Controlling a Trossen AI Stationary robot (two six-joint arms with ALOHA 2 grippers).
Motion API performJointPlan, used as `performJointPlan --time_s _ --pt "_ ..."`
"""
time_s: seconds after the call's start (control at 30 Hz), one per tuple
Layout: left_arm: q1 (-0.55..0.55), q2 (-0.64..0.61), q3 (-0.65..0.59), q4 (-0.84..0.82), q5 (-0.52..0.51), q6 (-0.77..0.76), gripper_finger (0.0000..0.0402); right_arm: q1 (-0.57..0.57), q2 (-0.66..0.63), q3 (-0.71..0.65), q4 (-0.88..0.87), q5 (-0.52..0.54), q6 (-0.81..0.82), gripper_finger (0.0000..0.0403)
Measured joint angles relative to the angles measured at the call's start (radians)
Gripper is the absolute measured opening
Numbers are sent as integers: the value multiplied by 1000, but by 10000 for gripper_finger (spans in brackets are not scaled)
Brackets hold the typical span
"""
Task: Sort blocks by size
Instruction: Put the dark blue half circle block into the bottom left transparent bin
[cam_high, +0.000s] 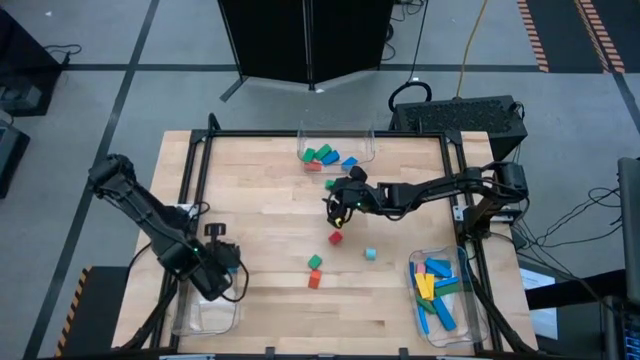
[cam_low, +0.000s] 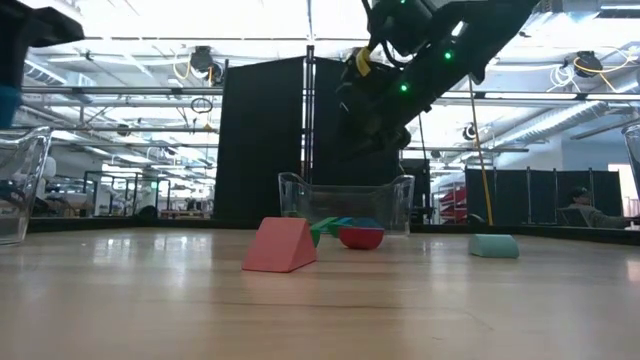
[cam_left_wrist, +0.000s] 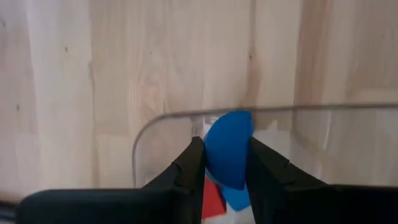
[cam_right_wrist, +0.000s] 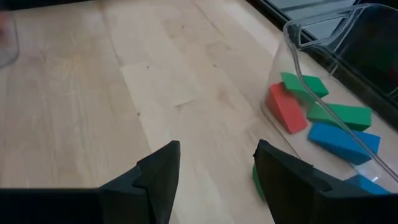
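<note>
My left gripper (cam_high: 222, 280) is shut on a blue half-round block (cam_left_wrist: 229, 149) over the rim of the clear bin (cam_high: 205, 312) at the near left. A red piece (cam_left_wrist: 213, 200) and another blue piece (cam_left_wrist: 237, 198) show below it in the bin. My right gripper (cam_right_wrist: 214, 177) is open and empty above the table's middle (cam_high: 338, 208), with a green block (cam_right_wrist: 255, 180) just beside one finger. A pink-red block (cam_high: 335, 237), a cyan half-round block, a green block (cam_high: 315, 261) and a red block (cam_high: 314, 280) lie loose on the table. My left gripper pinches the blue half-round block between its two fingers (cam_left_wrist: 193, 165), which are on its two opposite sides. The fingers point down from above. The block is lifted clear, its rounded end (cam_left_wrist: 233, 121) sticking out past the fingertips above the bin's rim (cam_left_wrist: 186, 115).
A clear bin at the far edge (cam_high: 335, 150) holds green, red and blue medium blocks (cam_right_wrist: 323, 115). A clear bin at the near right (cam_high: 440, 295) holds long bars in blue, yellow, green and pink. A black frame rail (cam_high: 195, 180) runs along the table's sides.
</note>
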Motion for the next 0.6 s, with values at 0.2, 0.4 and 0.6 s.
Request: performJointPlan --time_s 0.2,0.4,0.6 --pt "-47 -2 0 -72 16 -97 83 -24 1 0 -16 -3 -2 201" --pt "-83 -3 0 -66 47 -193 83 -56 123 0 8 -2 -172 201" --pt "-91 -2 0 -95 94 -325 83 -85 265 -1 102 -4 -206 210"
